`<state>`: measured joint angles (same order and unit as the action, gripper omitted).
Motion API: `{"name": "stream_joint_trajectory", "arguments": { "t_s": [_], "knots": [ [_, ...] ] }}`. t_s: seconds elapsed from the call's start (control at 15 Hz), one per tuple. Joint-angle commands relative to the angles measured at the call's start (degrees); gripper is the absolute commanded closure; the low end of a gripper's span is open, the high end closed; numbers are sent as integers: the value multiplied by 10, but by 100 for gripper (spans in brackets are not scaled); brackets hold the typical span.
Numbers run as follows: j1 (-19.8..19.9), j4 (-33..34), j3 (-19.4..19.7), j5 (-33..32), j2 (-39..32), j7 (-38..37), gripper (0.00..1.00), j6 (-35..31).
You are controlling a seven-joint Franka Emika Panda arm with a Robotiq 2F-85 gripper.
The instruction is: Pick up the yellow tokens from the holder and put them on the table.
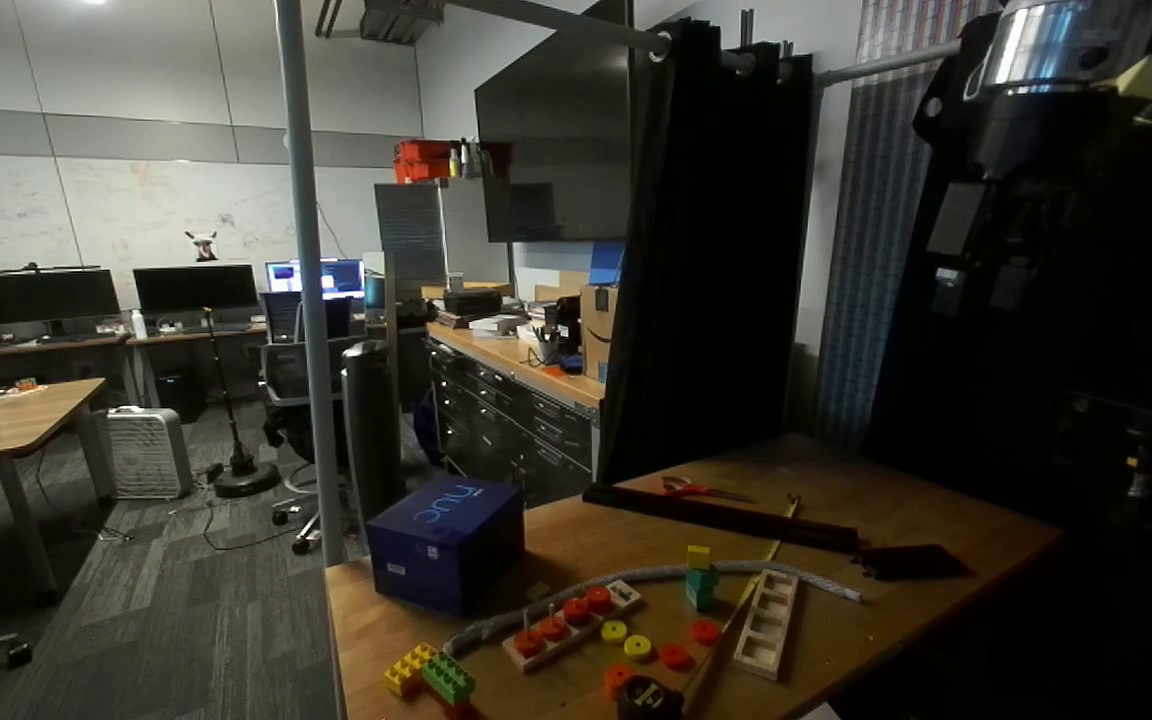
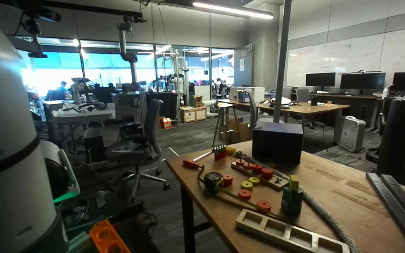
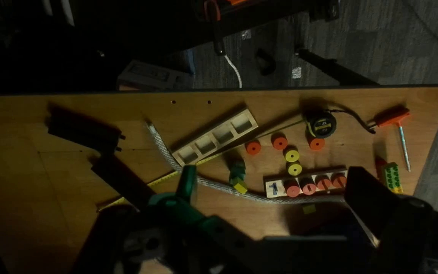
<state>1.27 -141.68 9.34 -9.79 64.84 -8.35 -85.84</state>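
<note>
Yellow tokens [image 3: 294,168] flat on bench [image 3: 257,213], well below a gripper [image 3: 273,169] spread wide and holding nothing.
Lying as a pair just beside the peg holder [image 3: 269,187], on the side facing loose red tokens [image 3: 253,147] and tape measure [image 3: 322,126]; light too poor to say whether touching each other. Framed between the gripper's two sides in the wrist view. Cramped toward the peg holder, roomier toward the block stack [image 3: 237,171]. Bounded by the long bench edge just past the tape measure.

Smooth rounded pale arm [image 2: 7,123], black band [image 2: 19,155] around it, shiny silver wrist [image 1: 1051,45], dark gripper [image 1: 979,288], green-tinged finger [image 3: 186,184]
</note>
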Motion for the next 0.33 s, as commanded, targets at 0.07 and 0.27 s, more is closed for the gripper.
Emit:
{"name": "stream_joint_trajectory", "arguments": {
  "t_s": [0.07,0.27],
  "knots": [
    [32,-4,-10,11,-10,19,0,1],
    [36,-6,-10,10,-16,20,0,2]
  ]
}}
